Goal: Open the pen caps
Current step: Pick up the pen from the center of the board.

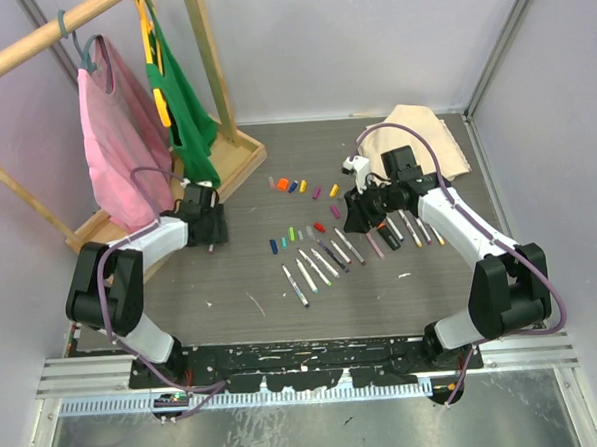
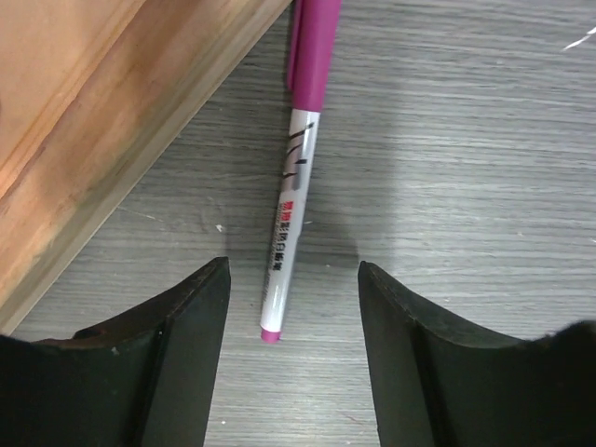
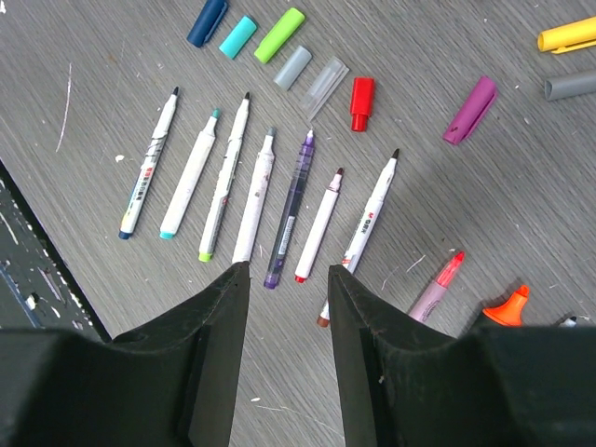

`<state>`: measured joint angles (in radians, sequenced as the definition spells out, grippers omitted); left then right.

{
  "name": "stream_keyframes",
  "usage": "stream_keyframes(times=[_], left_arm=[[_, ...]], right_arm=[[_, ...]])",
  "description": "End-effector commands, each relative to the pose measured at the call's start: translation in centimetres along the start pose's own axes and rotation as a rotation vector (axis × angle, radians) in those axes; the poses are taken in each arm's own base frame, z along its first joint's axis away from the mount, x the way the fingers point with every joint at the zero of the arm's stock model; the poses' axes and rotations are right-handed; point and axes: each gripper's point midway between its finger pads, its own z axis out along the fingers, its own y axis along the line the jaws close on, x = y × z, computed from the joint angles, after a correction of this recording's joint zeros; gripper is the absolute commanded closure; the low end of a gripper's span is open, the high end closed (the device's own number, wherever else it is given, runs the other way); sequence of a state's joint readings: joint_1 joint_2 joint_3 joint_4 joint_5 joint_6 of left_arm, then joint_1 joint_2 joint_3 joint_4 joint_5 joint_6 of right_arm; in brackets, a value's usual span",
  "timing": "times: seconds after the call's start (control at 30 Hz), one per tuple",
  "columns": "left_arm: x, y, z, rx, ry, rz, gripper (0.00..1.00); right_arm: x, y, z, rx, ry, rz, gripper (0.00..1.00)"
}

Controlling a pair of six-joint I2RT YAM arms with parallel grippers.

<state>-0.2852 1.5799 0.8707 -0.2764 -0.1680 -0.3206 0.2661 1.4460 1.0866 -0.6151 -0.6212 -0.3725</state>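
A white-barrelled pen (image 2: 287, 233) lies on the grey table beside a wooden base, its magenta pen cap (image 2: 312, 56) still fitted. My left gripper (image 2: 293, 270) hovers over the pen's tail end, open, with one finger on each side and touching nothing. My right gripper (image 3: 289, 270) is open and empty above a row of several uncapped pens (image 3: 256, 191). Loose pen caps lie beyond them: dark blue (image 3: 206, 20), green (image 3: 278, 34), red (image 3: 361, 102), purple (image 3: 470, 110) and yellow (image 3: 566, 35). From above, the left gripper (image 1: 211, 236) is at the left and the right gripper (image 1: 358, 215) at the right.
A wooden clothes rack base (image 1: 237, 157) stands at the back left, with a pink garment (image 1: 120, 153) and a green one (image 1: 182, 99) hanging from it. A beige cloth (image 1: 429, 137) lies at the back right. More pens (image 1: 414, 227) lie under the right arm.
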Motion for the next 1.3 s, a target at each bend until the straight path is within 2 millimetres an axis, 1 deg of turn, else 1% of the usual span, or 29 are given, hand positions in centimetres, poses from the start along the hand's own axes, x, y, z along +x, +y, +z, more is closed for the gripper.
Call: stream_keyframes(times=[0.0, 0.07, 0.23, 0.3, 0.4, 0.57, 0.67, 0.8, 0.97, 1.1, 1.2, 1.27], left_arm=[[-0.9, -1.0, 0.2, 0.075, 0.028, -0.024, 0.44], [-0.9, -1.0, 0.4, 0.078, 0.04, -0.03, 0.46], [-0.5, -0.6, 1.0, 0.061, 0.083, -0.05, 0.58], [-0.3, -0.6, 1.3, 0.055, 0.101, -0.053, 0.59], [-0.1, -0.6, 1.6, 0.049, 0.12, -0.057, 0.65], [0.1, -0.6, 1.7, 0.048, 0.129, -0.066, 0.82], [0.4, -0.8, 1.7, 0.065, 0.138, -0.069, 0.9], [0.7, -1.7, 1.4, 0.117, 0.133, -0.085, 1.0], [-0.1, -3.0, -0.4, 0.198, 0.061, -0.115, 1.0], [-1.1, -4.4, -2.6, 0.272, -0.021, -0.13, 1.0], [-1.6, -6.0, -4.3, 0.365, -0.08, -0.15, 1.0], [-2.3, -7.4, -5.7, 0.452, -0.134, -0.171, 1.0]], right_arm=[[-2.4, 0.3, -1.1, -0.005, -0.066, -0.059, 0.55], [-2.5, 0.3, -1.1, -0.006, -0.067, -0.058, 0.55], [-2.5, 0.4, -1.1, -0.008, -0.068, -0.058, 0.55], [-2.5, 0.4, -1.1, -0.009, -0.069, -0.06, 0.55], [-2.5, 0.5, -1.2, -0.01, -0.071, -0.06, 0.55], [-2.5, 0.5, -1.2, -0.014, -0.073, -0.06, 0.55], [-2.7, 0.7, -1.3, -0.019, -0.079, -0.063, 0.55], [-2.8, 1.0, -1.4, -0.029, -0.086, -0.067, 0.55], [-2.9, 1.5, -1.6, -0.052, -0.098, -0.07, 0.55], [-3.1, 2.0, -1.7, -0.073, -0.11, -0.075, 0.55], [-3.3, 2.4, -1.9, -0.085, -0.121, -0.08, 0.55], [-3.4, 2.7, -2.0, -0.097, -0.13, -0.084, 0.55]])
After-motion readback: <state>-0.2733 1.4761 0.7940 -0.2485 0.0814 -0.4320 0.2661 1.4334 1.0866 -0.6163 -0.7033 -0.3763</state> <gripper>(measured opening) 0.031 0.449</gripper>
